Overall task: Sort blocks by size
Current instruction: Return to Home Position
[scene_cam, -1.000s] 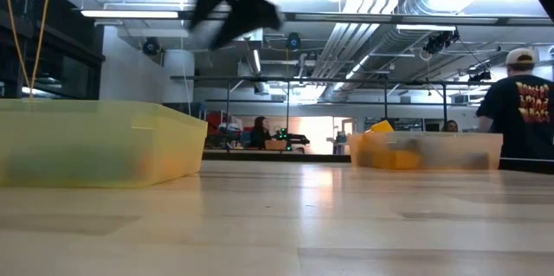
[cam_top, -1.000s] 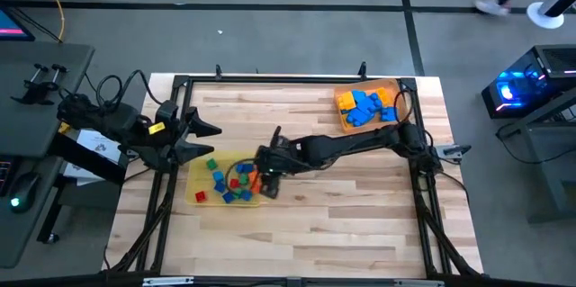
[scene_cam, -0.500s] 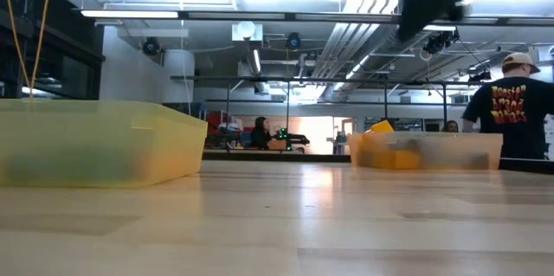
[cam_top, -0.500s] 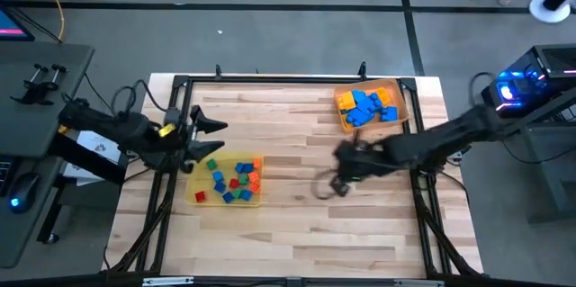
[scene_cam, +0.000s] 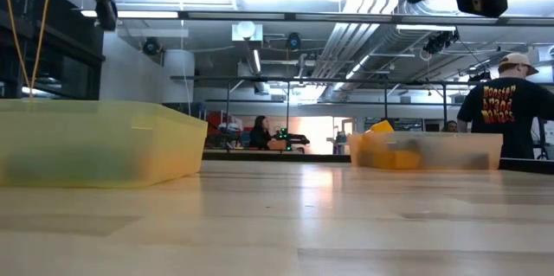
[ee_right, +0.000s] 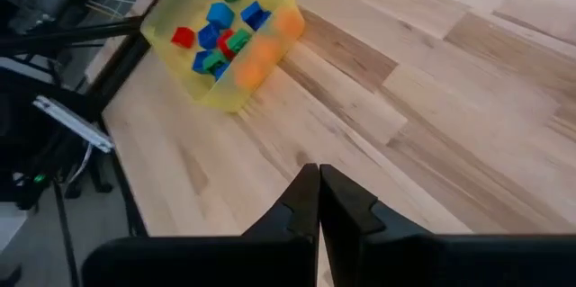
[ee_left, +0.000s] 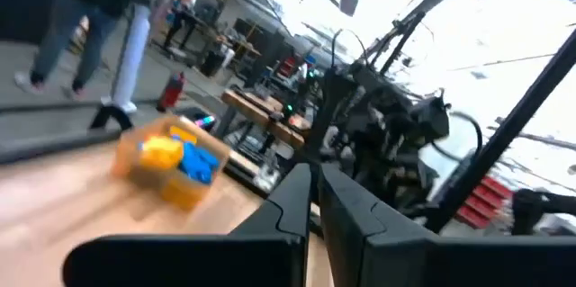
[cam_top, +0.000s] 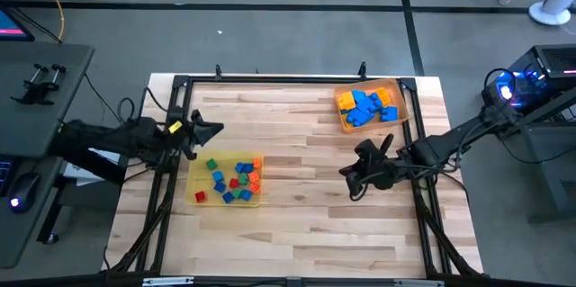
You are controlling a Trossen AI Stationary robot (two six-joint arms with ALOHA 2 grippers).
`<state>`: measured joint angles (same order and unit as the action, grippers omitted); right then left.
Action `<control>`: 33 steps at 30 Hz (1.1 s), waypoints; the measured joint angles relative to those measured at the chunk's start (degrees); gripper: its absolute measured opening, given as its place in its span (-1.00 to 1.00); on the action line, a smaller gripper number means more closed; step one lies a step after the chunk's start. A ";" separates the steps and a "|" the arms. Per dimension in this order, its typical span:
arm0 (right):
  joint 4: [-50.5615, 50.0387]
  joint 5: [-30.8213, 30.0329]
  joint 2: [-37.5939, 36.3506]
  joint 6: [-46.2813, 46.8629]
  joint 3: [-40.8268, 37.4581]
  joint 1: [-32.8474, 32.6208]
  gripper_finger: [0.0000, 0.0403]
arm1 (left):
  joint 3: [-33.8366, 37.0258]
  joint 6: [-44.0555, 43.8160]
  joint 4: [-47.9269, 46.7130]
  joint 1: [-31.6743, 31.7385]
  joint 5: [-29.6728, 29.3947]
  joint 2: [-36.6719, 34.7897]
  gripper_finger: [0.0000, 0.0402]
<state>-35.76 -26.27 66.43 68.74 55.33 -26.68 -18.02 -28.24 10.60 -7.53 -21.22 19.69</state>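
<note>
Pulled back from the yellow tray (cam_top: 193,183) since one second ago, my right pincer (cam_top: 351,177) hangs closed and empty, the small blocks (cam_top: 232,179) lying in that tray well ahead of its fingertips, my left pincer (cam_top: 214,128) likewise closed.

You have two trays on the table: one yellow tray (cam_top: 193,179) and one orange tray (cam_top: 369,84). In the yellow tray you can count about fourteen small blocks (cam_top: 236,182), blue, green, red and orange. The larger blocks (cam_top: 364,107) in the orange tray lie heaped, so their number cannot be told. There are two grippers, the left gripper (ee_left: 313,172) and the right gripper (ee_right: 318,172)
</note>
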 joint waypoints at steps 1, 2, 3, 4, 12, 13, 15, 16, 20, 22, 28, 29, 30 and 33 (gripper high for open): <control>0.52 0.18 0.00 -0.38 0.00 -0.03 -0.99 | 1.19 -1.12 0.00 -0.26 0.31 -0.73 -0.93; 0.77 0.16 -0.02 -0.68 0.02 -0.08 -0.99 | 2.30 -1.72 0.32 -0.59 0.59 -1.41 -0.95; 0.80 0.12 -0.04 -0.69 0.00 -0.09 -1.00 | 3.51 -2.11 0.94 -0.97 0.67 -2.00 -0.97; 0.76 -0.11 -0.03 -0.70 0.00 -0.09 -1.00 | 4.73 -2.17 1.77 -1.34 0.71 -2.55 -0.99; 3.47 -0.03 -0.02 -0.65 0.00 -0.07 -1.00 | 16.46 -1.23 16.10 -3.10 -1.49 -5.82 -1.00; 4.07 0.34 -0.02 -0.67 0.02 -0.11 -1.00 | 17.39 -0.96 17.75 -3.10 -1.44 -6.21 -1.00; 4.53 1.28 -0.02 -0.65 0.02 -0.11 -1.00 | 17.10 0.65 17.56 -3.02 -1.12 -7.23 -1.00; 4.72 1.51 -0.02 -0.66 0.02 -0.11 -1.00 | 17.05 2.09 18.17 -2.83 -0.93 -7.71 -1.00; 4.76 2.83 -0.02 -0.62 0.02 -0.11 -1.00 | 17.02 5.42 17.39 -1.30 0.83 -10.22 -1.00; 4.74 3.21 -0.02 -0.65 0.02 -0.11 -1.00 | 17.00 5.83 15.56 -0.19 2.26 -11.49 -1.00; 3.32 6.13 -0.04 -1.33 0.04 -0.11 -1.00 | 17.02 1.02 10.28 2.37 5.70 -13.78 -1.00; 2.95 6.62 -0.10 -1.90 0.04 -0.11 -1.00 | 17.02 0.14 9.67 2.45 5.52 -13.76 -1.00; 2.54 6.82 -0.14 -2.97 0.04 -0.11 -1.00 | 17.02 0.00 9.32 2.60 5.36 -13.76 -1.00; 1.08 7.11 -0.22 -7.44 0.07 0.01 -1.00 | 17.02 -0.05 9.07 2.65 5.28 -13.76 -1.00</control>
<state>-34.68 -19.16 66.22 61.30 55.40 -26.67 -0.99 -28.29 19.68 -4.89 -15.94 5.93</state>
